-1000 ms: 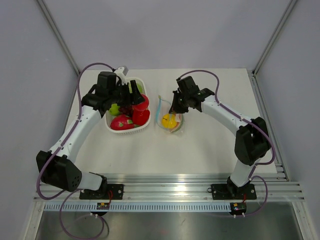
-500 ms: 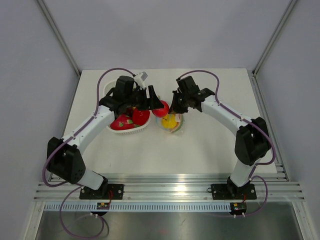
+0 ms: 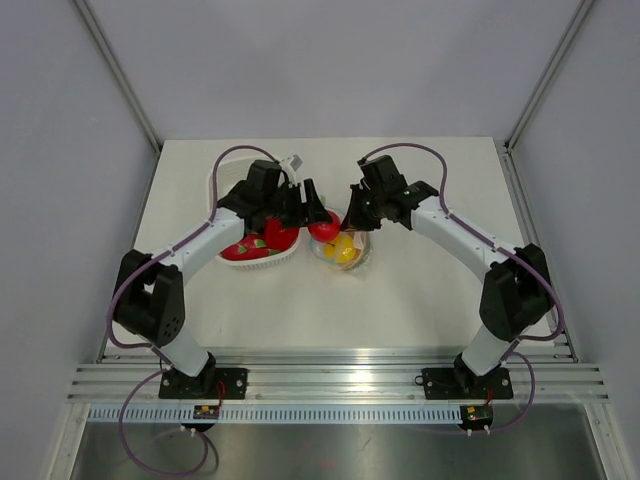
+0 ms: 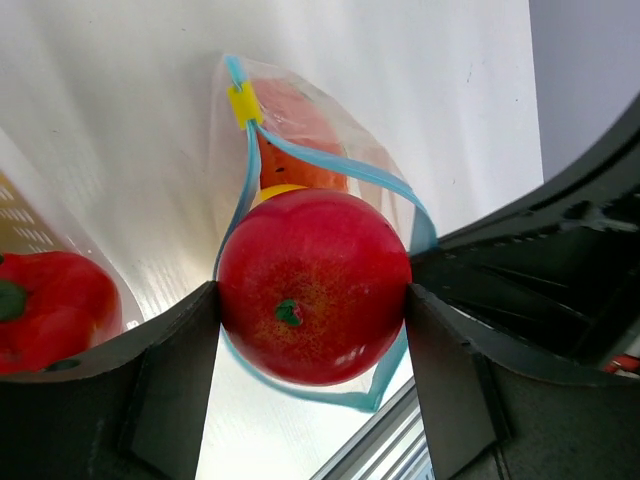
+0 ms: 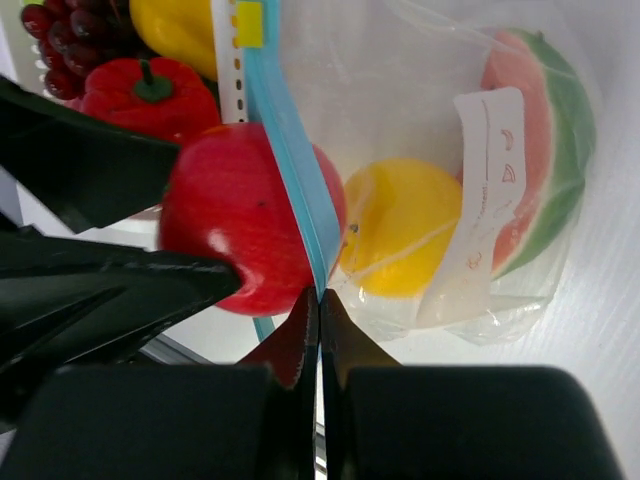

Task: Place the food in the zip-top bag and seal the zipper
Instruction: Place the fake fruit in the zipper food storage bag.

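My left gripper (image 4: 312,290) is shut on a glossy red apple (image 4: 314,282) and holds it right at the open mouth of the clear zip-top bag (image 5: 450,200); the top view shows the apple (image 3: 323,224) over the bag (image 3: 344,253). My right gripper (image 5: 320,295) is shut on the pale blue-teal zipper strip (image 5: 290,150) and holds that edge up. Inside the bag lie a yellow fruit (image 5: 400,225) and a watermelon slice (image 5: 540,140). The zipper forms an open loop (image 4: 330,170) around the apple.
A white slotted basket (image 3: 215,195) left of the bag holds a red pepper (image 5: 140,95), dark purple grapes (image 5: 65,25), a yellow fruit (image 5: 180,30) and other red food (image 3: 245,247). The two grippers are close together over the bag.
My left gripper has lifted the red apple out of the basket and carried it right to the bag's mouth. My right gripper has kept its hold on the zipper edge.
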`<state>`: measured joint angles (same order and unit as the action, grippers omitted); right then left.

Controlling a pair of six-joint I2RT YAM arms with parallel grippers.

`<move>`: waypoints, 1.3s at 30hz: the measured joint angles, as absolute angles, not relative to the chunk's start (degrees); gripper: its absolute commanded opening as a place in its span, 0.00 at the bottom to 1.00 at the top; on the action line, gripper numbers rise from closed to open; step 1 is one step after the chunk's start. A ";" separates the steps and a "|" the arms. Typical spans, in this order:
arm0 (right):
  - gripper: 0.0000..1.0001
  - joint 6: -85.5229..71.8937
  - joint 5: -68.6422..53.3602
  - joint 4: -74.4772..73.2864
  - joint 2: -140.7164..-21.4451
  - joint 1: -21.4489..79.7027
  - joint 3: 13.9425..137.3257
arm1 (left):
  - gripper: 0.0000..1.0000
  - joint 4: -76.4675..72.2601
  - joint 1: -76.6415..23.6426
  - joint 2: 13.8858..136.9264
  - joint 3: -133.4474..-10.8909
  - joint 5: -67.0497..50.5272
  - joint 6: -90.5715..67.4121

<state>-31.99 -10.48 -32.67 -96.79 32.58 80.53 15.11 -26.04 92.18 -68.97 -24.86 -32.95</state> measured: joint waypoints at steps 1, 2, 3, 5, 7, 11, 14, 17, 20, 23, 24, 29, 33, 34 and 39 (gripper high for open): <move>0.00 -32.05 -10.76 -32.45 -96.49 32.60 80.53 | 0.45 15.03 -26.15 92.44 -68.97 -24.75 -32.95; 0.00 -32.21 -11.27 -32.14 -96.25 32.60 80.53 | 0.45 14.90 -26.30 92.82 -68.97 -24.62 -32.95; 0.00 -32.40 -11.70 -31.83 -96.12 32.62 80.53 | 0.45 14.90 -26.52 93.23 -68.97 -24.56 -32.93; 0.00 -32.80 -12.58 -30.92 -96.01 32.69 80.53 | 0.45 14.94 -27.24 94.24 -68.97 -24.14 -32.91; 0.00 -33.06 -13.39 -30.57 -96.01 32.71 80.53 | 0.48 15.09 -27.92 95.11 -68.99 -23.70 -32.86; 0.00 -33.32 -14.22 -30.04 -96.01 32.71 80.53 | 0.74 16.71 -29.10 96.07 -69.17 -22.68 -32.62; 0.00 -33.28 -14.20 -29.93 -95.96 32.71 80.42 | 0.90 18.06 -29.43 96.09 -69.63 -21.80 -31.73; 0.00 -33.30 -14.17 -29.71 -95.72 32.71 79.85 | 0.99 19.84 -29.19 95.88 -69.84 -21.19 -30.98; 0.00 -33.32 -14.20 -29.43 -95.04 32.69 78.30 | 0.99 22.48 -29.23 94.43 -70.11 -20.75 -29.78; 0.00 -33.67 -14.66 -28.60 -94.52 32.67 76.73 | 0.99 24.75 -29.30 91.39 -70.46 -20.78 -28.91; 0.00 -33.87 -14.85 -28.05 -94.48 32.62 76.27 | 0.99 24.99 -29.39 90.21 -70.76 -20.78 -28.67; 0.00 -35.24 -17.76 -25.50 -94.48 32.14 74.56 | 0.99 25.43 -29.43 85.03 -71.40 -20.78 -27.83; 0.00 -37.04 -21.23 -22.92 -94.48 30.83 73.49 | 0.99 25.58 -29.43 83.94 -71.40 -20.75 -27.49; 0.00 -37.67 -22.39 -21.93 -94.48 30.33 73.08 | 0.99 25.89 -29.43 83.94 -71.40 -20.73 -27.49; 0.00 -39.86 -25.80 -19.11 -94.48 28.49 71.66 | 0.96 27.07 -29.43 83.26 -71.40 -19.09 -27.22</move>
<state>-39.86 -25.80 -19.11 -94.48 28.49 71.66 27.07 -29.43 83.26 -71.40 -19.09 -27.22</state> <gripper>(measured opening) 0.010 0.976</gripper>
